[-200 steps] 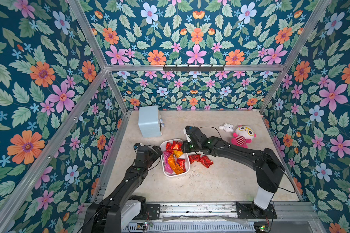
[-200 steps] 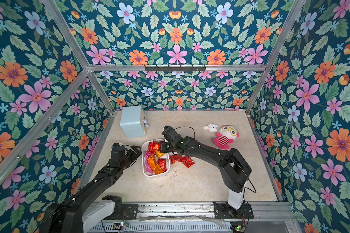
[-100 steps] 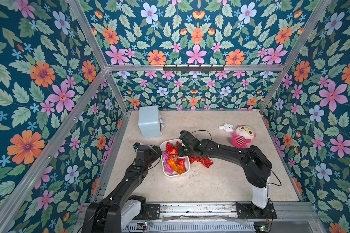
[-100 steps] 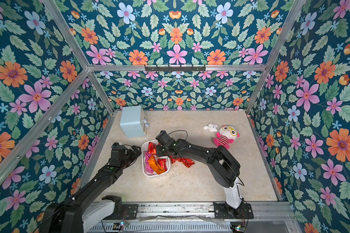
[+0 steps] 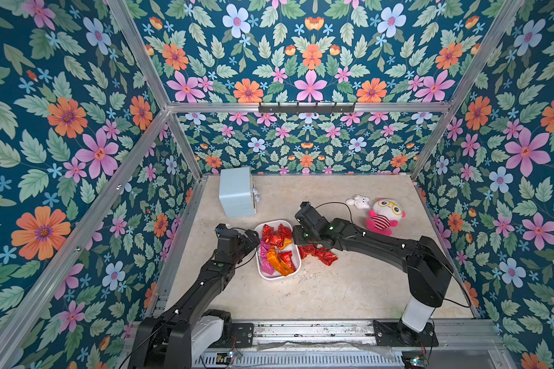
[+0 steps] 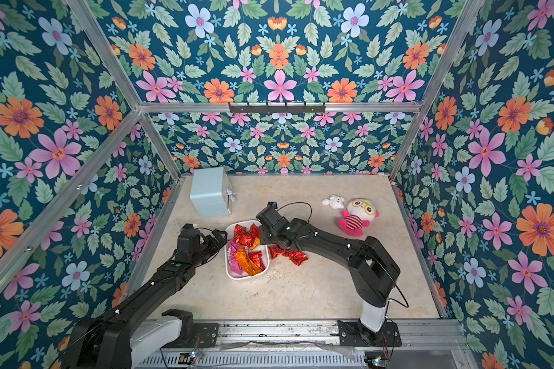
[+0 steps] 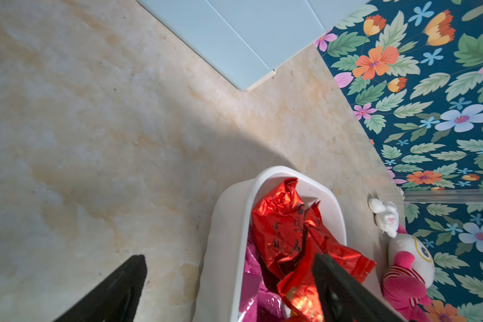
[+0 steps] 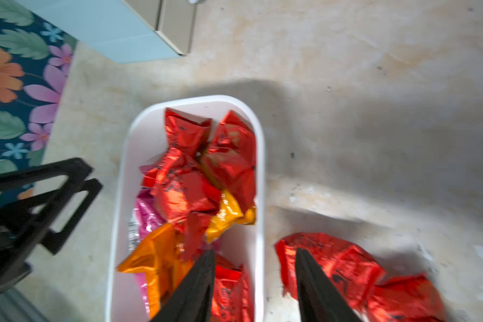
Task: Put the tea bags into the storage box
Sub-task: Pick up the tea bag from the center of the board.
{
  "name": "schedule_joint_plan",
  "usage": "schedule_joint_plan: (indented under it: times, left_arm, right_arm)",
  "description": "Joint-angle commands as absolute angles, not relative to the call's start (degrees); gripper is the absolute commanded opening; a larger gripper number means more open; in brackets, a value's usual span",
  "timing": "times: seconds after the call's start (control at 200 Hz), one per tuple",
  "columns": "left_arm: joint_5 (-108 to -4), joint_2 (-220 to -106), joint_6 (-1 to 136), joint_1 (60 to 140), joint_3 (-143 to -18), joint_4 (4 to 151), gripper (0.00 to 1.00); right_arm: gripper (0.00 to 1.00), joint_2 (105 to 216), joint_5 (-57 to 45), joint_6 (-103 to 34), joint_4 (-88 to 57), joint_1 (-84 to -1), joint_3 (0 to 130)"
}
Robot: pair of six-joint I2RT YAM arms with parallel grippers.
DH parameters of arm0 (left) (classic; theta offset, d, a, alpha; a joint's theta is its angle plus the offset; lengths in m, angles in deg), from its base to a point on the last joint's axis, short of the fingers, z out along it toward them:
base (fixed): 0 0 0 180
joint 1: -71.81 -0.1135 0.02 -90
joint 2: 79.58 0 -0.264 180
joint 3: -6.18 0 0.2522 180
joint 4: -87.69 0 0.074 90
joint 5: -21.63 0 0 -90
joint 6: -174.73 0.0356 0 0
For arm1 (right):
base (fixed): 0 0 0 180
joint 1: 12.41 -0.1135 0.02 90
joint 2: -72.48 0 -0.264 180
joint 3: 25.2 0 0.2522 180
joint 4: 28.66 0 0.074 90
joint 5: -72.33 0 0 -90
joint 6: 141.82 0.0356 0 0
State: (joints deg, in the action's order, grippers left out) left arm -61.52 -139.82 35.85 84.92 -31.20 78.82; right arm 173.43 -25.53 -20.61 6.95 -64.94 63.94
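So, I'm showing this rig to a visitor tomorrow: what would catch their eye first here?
The loud floral walls surround everything. In the middle, a white storage box holds shiny red, pink and orange tea bags, with a few red ones loose beside it. A pink plush doll lies toward the back right.

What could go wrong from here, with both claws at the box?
1. The left claw is open astride the storage box wall; closing or pulling could tip or drag it.
2. The right claw hangs open over the opposite rim; descending there may hit the wall rather than reach the loose red tea bags.
3. Those bags lie under the right arm, which could sweep them away.
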Motion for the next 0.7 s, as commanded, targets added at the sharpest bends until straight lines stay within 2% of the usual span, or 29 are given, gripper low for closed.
schedule_joint_plan:
  times: [0.0, 0.28, 0.695]
  left_arm:
    - [-60.98, -140.84, 37.04, 86.14, -31.68, 80.83, 0.99]
    - [-61.58, -144.57, 35.67, 89.46, -32.52, 82.90, 0.99]
    - [-63.78, -142.82, 34.85, 90.61, -31.57, 81.32, 0.99]
  right_arm:
    - [0.51, 170.98, -28.43, -19.99, 9.80, -63.56, 60.76]
    - [0.51, 166.06, -19.02, -16.90, 0.76, -58.19, 49.96]
    - [0.48, 175.29, -16.01, -16.63, -3.11, -56.80, 51.39]
